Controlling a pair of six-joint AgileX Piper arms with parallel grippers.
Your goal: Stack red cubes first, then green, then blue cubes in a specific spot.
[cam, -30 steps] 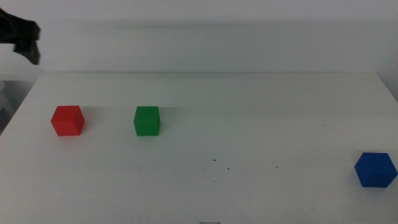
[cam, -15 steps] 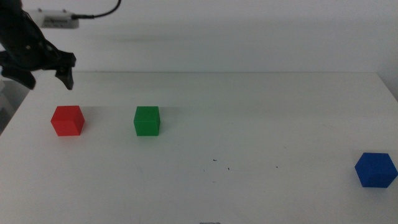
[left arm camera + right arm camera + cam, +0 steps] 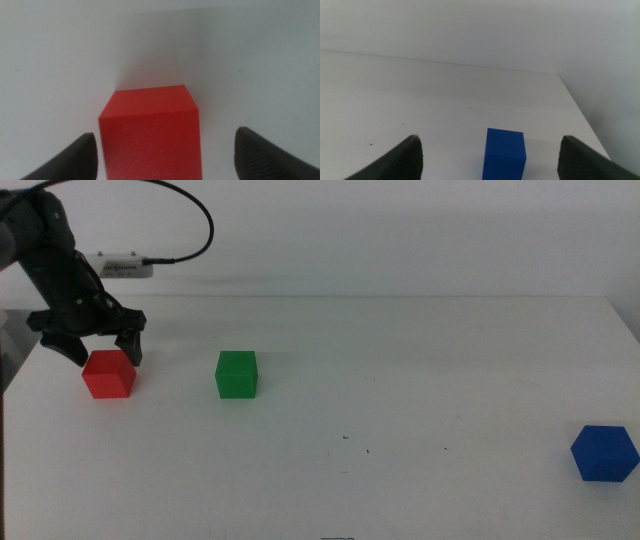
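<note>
Currently my left gripper (image 3: 92,348) hangs spread wide around the red cube (image 3: 108,373), not gripping. Next: lower, then close. Right gripper (image 3: 490,155) waits open facing the blue cube (image 3: 505,153).

White table (image 3: 420,360), pale wall (image 3: 400,240) behind, black cable (image 3: 196,210)

Left gripper (image 3: 97,348) straddles the red cube (image 3: 108,374), jaws spread, clearance on both flanks. Green cube (image 3: 236,374) stands near, apart from it. Bare tabletop (image 3: 420,380) runs between green cube and blue cube (image 3: 604,452), well apart, unobstructed.
</note>
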